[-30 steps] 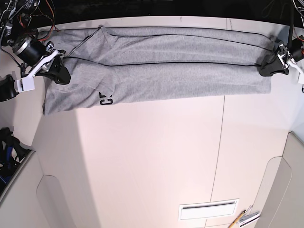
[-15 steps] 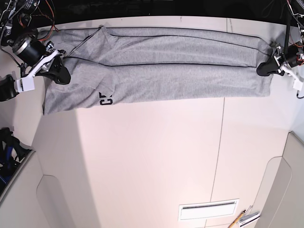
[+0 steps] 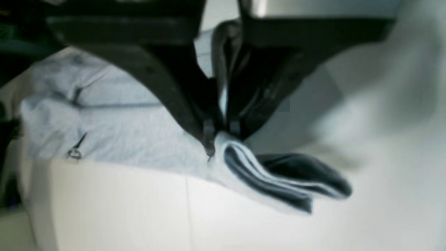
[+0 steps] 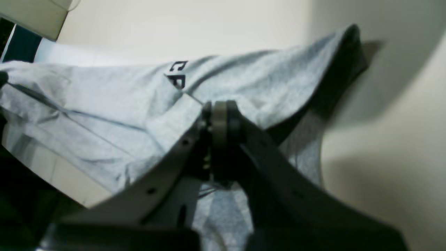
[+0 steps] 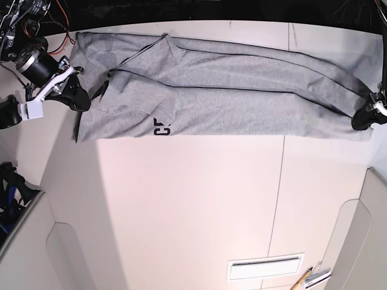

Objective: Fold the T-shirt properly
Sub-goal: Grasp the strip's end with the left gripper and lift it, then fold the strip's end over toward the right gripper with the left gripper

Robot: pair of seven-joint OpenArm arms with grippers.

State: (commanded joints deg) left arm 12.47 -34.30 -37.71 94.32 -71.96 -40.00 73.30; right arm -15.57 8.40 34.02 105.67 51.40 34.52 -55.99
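— Up at the far end of the white table (image 5: 193,205), what is that long grey thing?

— That is the T-shirt (image 5: 230,90). It lies stretched in a long band from one side of the table to the other, folded over on itself, with dark fold lines running along it.

— Who is holding it?

— I am, with my left gripper. My left gripper (image 5: 361,119) is at the end on the base view's right side. Its two black fingers (image 3: 209,132) are pinched together on a bunch of folded cloth. Close up, the layers of the T-shirt (image 3: 139,136) stick out past my fingertips like pages.

— And the other one?

— My right gripper (image 5: 77,96) is at the other end. It is closed too, with nothing between the jaws. From my right wrist camera the T-shirt (image 4: 104,101) spreads away from my gripper (image 4: 219,118), and one corner hangs up off the table.

— I see some black letters!

— Yes, black letters (image 5: 161,127) sit on the near edge of the cloth, closer to my right gripper. My right wrist camera shows the letters (image 4: 177,75) too. Only a couple of them peek out; the rest are tucked under the fold.

— What is that down in the corner?

— A white slotted plate (image 5: 265,266) is set in the table, and a yellow pencil (image 5: 300,280) lies just beside it.
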